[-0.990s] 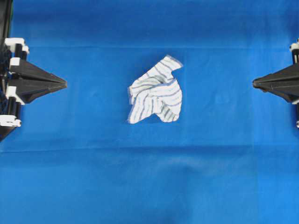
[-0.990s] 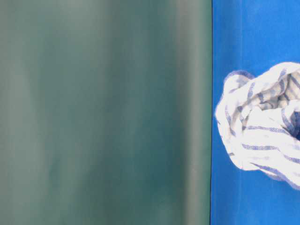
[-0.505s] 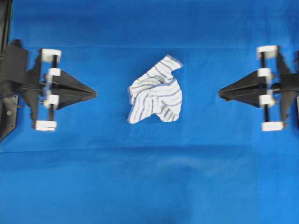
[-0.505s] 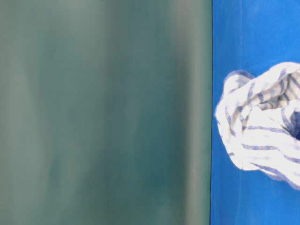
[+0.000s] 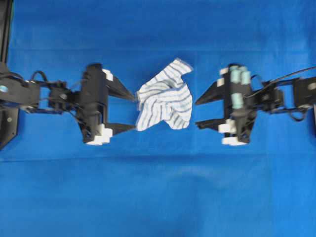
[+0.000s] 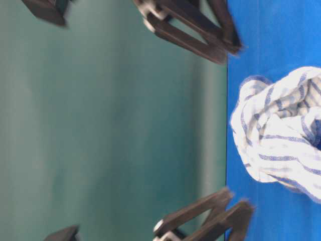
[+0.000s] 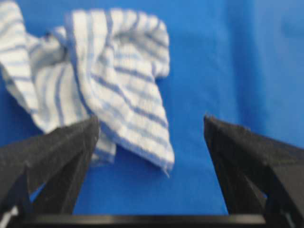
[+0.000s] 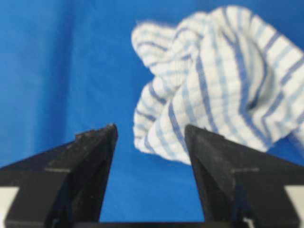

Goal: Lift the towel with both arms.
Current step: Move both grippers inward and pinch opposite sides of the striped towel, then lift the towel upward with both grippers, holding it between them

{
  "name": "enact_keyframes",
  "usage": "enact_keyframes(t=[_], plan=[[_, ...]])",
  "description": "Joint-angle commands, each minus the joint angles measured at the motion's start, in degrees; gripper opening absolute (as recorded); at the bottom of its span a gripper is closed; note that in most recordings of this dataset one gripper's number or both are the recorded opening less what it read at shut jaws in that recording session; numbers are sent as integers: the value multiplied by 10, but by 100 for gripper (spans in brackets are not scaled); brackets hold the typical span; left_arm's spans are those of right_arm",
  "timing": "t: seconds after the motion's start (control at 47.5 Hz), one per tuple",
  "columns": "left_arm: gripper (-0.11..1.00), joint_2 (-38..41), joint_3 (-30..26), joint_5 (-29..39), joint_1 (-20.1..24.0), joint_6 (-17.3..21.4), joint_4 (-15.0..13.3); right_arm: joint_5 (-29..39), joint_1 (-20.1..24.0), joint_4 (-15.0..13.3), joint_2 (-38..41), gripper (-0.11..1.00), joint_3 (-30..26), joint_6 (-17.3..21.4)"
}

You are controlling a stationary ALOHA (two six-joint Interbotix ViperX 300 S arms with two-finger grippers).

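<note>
I have the striped towel crumpled on the blue-covered counter, directly between my 2 hands, its long axis running roughly across the line that joins them. My left hand is spread wide with its fingertips right at the towel's near edge, so it looks the nearer one. My right hand, also spread, sits just beside the opposite edge with a small gap.
</note>
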Motion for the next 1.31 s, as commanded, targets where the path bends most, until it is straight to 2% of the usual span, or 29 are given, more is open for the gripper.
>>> enact_keyframes(t=[0.0, 0.358, 0.611, 0.695, 0.779, 0.906, 0.99, 1.053, 1.285], plan=[[90, 29, -21, -14, -1, 1, -1, -2, -3, 2, 35, 62, -26, 1], [90, 171, -40, -105, -1, 1, -4, -3, -25, 2, 142, 62, -69, 1], [88, 215, -56, -101, 6, 2, -4, -4, -28, 2, 160, 61, -78, 1], [85, 214, -56, -91, 11, 1, -4, -6, -30, 1, 161, 56, -78, 1], [71, 214, -56, -79, 14, 1, -4, -6, -34, 0, 160, 39, -76, 1], [35, 213, -56, -66, 15, 1, -4, -6, -43, 1, 160, 4, -73, 1], [14, 209, -56, -59, 15, 1, -4, -6, -44, 0, 160, 3, -74, 1], [3, 202, -56, -51, 15, 1, -4, -6, -44, 1, 160, 3, -76, 1], [3, 125, -67, 33, 12, -2, -4, 21, -42, 3, 116, 3, -80, 3]])
